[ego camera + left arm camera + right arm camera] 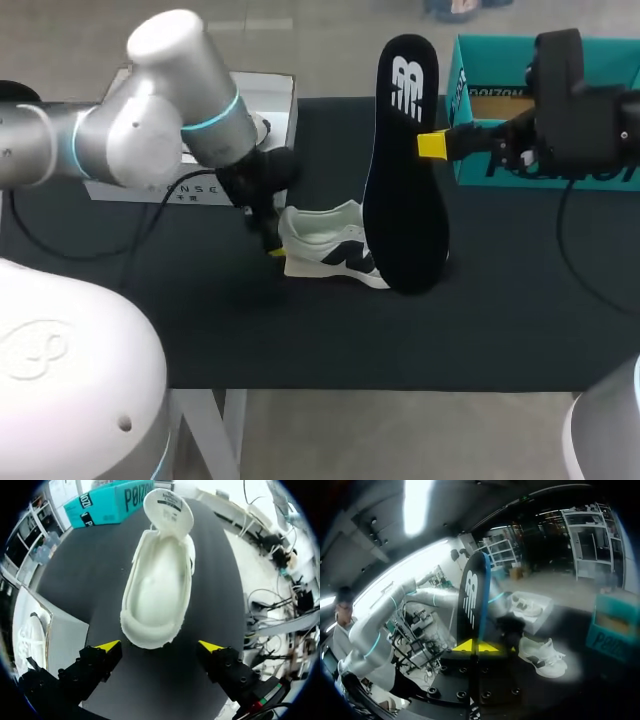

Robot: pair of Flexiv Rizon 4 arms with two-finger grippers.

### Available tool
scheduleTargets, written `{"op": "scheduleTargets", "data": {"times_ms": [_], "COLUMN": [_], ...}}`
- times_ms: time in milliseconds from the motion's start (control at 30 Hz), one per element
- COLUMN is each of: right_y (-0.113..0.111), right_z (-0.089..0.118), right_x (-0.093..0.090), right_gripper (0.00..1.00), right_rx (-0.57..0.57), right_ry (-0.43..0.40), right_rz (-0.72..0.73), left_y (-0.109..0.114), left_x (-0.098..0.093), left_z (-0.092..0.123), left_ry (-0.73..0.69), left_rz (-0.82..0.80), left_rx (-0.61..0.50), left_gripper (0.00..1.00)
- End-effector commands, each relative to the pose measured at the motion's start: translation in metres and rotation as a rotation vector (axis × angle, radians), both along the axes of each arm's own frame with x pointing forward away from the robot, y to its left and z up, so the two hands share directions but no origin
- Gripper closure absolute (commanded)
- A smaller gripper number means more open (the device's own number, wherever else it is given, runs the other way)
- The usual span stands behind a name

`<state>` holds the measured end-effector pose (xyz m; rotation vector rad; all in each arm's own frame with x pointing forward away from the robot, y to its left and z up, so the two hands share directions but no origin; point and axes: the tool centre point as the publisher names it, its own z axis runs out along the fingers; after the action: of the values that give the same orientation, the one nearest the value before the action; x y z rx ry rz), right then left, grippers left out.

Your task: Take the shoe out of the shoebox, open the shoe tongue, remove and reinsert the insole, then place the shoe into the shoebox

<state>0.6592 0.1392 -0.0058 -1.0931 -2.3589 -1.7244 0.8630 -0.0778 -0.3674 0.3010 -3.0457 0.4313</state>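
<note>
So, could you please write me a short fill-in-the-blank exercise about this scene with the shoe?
1. The black insole is held by the ____ gripper.
2. The left gripper, at the heel of the shoe, is ____.
3. The shoe stands on the table, ____ the teal shoebox.
Missing words: right; open; outside.

two shoes [325, 245] [526, 605], one insole [405, 190], two boxes [480, 110] [275, 95]
</note>
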Motion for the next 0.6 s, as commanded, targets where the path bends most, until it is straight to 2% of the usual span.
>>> {"op": "scheduleTargets", "data": {"times_ms": [33,267,600], "right_y": [0.004,0.004,0.004], "right_z": [0.0,0.0,0.0], "right_x": [0.004,0.004,0.004], "right_gripper": [1.0,1.0,1.0], "right_rx": [-0.002,-0.002,-0.002], "right_ry": [0.003,0.003,0.003], "right_rz": [0.0,0.0,0.0], "left_y": [-0.003,-0.01,-0.012], "left_x": [-0.001,-0.003,0.003], "left_z": [0.015,0.039,0.047], "left_ry": [-0.022,-0.106,-0.129], "left_rz": [-0.067,-0.171,-0.192], "left_rx": [0.256,0.268,0.261], "left_gripper": [0.0,0.0,0.0]}}
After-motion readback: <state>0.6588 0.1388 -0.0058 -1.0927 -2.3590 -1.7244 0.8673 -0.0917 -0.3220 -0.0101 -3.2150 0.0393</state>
